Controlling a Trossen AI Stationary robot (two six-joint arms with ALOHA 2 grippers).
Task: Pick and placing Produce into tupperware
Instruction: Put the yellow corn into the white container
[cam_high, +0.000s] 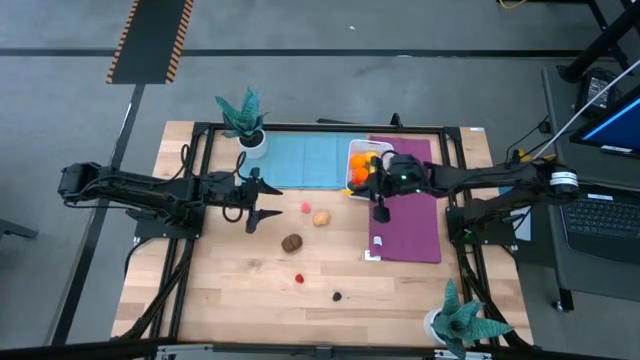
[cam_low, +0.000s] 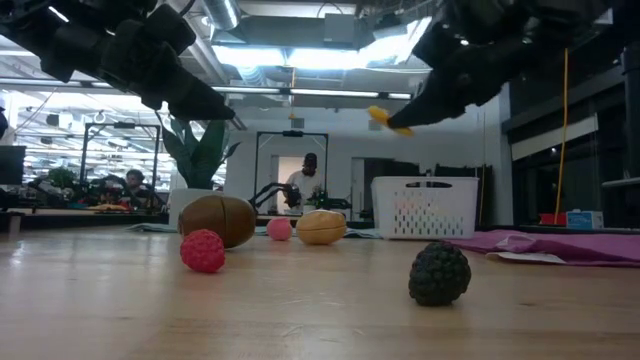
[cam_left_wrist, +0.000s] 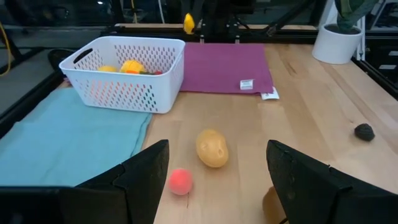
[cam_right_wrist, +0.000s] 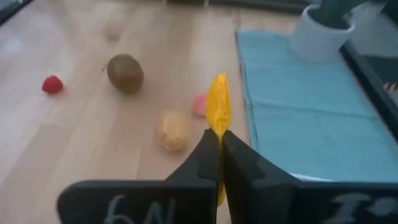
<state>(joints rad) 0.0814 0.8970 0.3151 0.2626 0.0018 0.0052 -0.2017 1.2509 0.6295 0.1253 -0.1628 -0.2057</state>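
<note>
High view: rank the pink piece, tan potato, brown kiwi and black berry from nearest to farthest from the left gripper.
From the left gripper:
1. Pink piece, just beyond the fingertips.
2. Brown kiwi and tan potato: too close to call.
3. Black berry, toward the table's near edge.

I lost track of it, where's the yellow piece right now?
The yellow piece is pinched in the right claw, held above the table by the purple mat's edge, just in front of the white basket.

Bare wood lay open across the near half of the table (cam_high: 230, 290), broken by a red berry (cam_high: 299, 279) and a dark berry (cam_high: 337, 296). A potted plant (cam_high: 462, 322) blocked the near right corner.
</note>
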